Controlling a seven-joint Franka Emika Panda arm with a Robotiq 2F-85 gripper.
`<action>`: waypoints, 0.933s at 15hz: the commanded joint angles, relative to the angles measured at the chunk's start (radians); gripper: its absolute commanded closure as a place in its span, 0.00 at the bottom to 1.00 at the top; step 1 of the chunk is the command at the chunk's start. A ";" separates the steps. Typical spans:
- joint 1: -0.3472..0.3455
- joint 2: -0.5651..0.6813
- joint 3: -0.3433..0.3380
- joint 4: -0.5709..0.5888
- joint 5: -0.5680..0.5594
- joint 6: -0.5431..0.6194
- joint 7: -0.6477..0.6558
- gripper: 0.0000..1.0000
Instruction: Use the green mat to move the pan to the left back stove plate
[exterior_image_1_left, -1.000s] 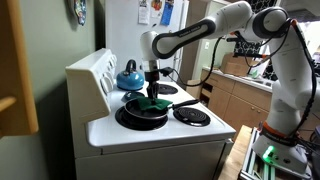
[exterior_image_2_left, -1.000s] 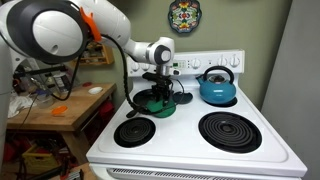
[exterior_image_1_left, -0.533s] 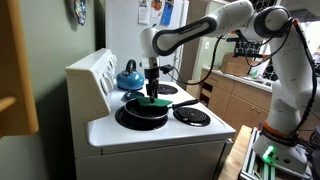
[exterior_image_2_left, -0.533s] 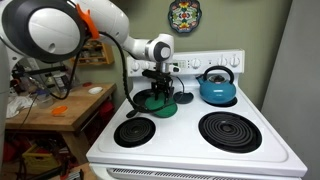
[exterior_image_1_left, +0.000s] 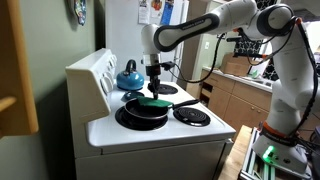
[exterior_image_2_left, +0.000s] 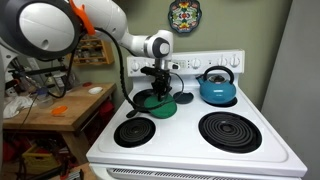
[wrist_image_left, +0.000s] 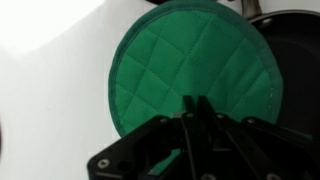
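The black pan (exterior_image_1_left: 140, 113) sits on the left back stove plate, next to the control panel, in both exterior views (exterior_image_2_left: 150, 107). The round quilted green mat (exterior_image_1_left: 155, 101) lies tilted over the pan's rim in both exterior views (exterior_image_2_left: 156, 99). In the wrist view the mat (wrist_image_left: 190, 60) fills the middle and the dark pan (wrist_image_left: 295, 35) shows at the upper right. My gripper (wrist_image_left: 195, 103) points straight down just over the mat, fingers nearly closed with nothing visibly between them. It also shows in both exterior views (exterior_image_1_left: 154, 91) (exterior_image_2_left: 159, 89).
A blue kettle (exterior_image_2_left: 216, 86) stands on the right back plate, also seen in an exterior view (exterior_image_1_left: 130, 75). The left front plate (exterior_image_2_left: 133, 131) and right front plate (exterior_image_2_left: 232, 130) are bare. A wooden side table (exterior_image_2_left: 50, 110) stands left of the stove.
My gripper has risen a little above the mat. The mat has shifted, and the pan has stayed where it was.
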 joint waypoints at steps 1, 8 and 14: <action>0.002 -0.052 0.002 -0.038 -0.005 -0.036 0.047 1.00; 0.019 -0.226 0.026 -0.143 -0.084 -0.043 0.034 0.53; 0.043 -0.397 0.094 -0.240 -0.221 -0.088 0.036 0.07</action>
